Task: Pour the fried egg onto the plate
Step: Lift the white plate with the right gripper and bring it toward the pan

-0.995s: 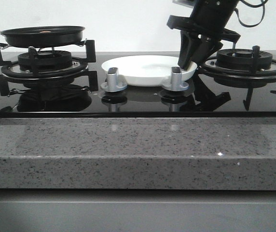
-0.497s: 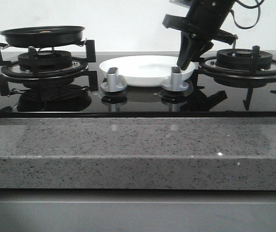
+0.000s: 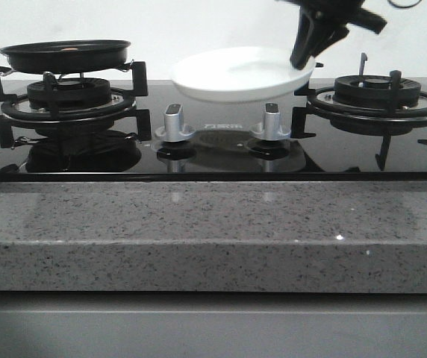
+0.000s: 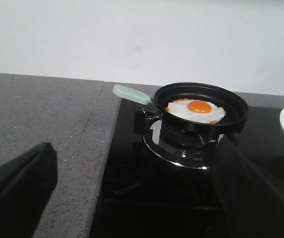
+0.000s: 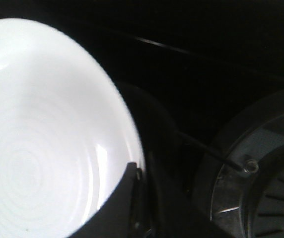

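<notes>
The fried egg (image 4: pixel 196 110), white with an orange yolk, lies in the small black frying pan (image 4: pixel 234 118) on the left burner. From the front, the pan (image 3: pixel 64 54) shows only a thin sliver of egg (image 3: pixel 69 48). The white plate (image 3: pixel 236 74) hangs in the air above the middle of the hob, roughly level. My right gripper (image 3: pixel 303 60) is shut on the plate's right rim, and the right wrist view shows the plate (image 5: pixel 42 124) pinched between the gripper's (image 5: pixel 139 171) fingers (image 5: pixel 117 208). My left gripper (image 4: pixel 137 148) is open and holds nothing, some way short of the pan, over the counter's edge.
Two silver knobs (image 3: pixel 175 123) (image 3: pixel 272 121) stand on the glass hob below the plate. The right burner grate (image 3: pixel 378 93) sits beside my right arm. The pan's pale green handle (image 4: pixel 129 93) points toward the grey speckled counter (image 4: pixel 37 119).
My right gripper closed on the plate's right rim and lifted it off the hob, up above the knobs. The pan and egg have not moved.
</notes>
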